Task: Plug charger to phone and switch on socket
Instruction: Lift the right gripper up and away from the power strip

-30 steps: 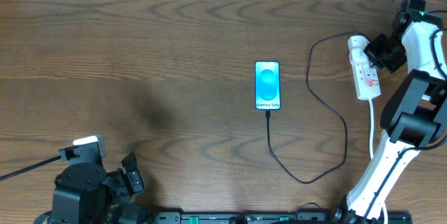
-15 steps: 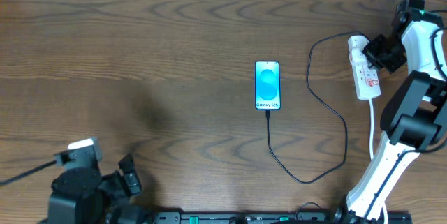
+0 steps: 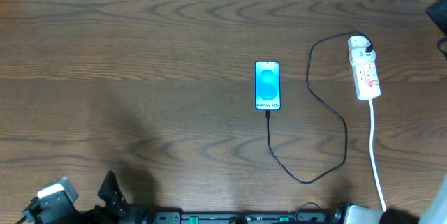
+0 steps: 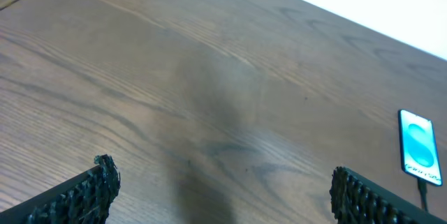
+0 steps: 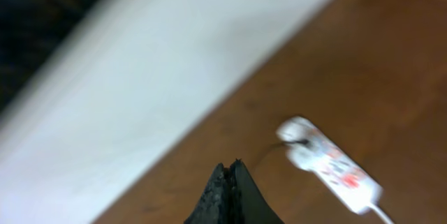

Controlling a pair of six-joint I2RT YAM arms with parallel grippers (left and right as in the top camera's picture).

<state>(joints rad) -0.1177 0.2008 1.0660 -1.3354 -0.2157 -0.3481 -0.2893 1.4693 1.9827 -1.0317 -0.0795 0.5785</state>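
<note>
Left end effector (image 4: 222, 182) spread wide and empty, right end effector (image 5: 229, 170) pinched together on nothing
Seems nearly done: charger (image 3: 346, 140) running from the far end of the socket (image 3: 365, 70), at the right of the table (image 3: 140, 56), to the near short edge of the phone (image 3: 267, 85) mid-table, tip apparently seated; cannot tell whether the switch is on, perhaps only that left
</note>
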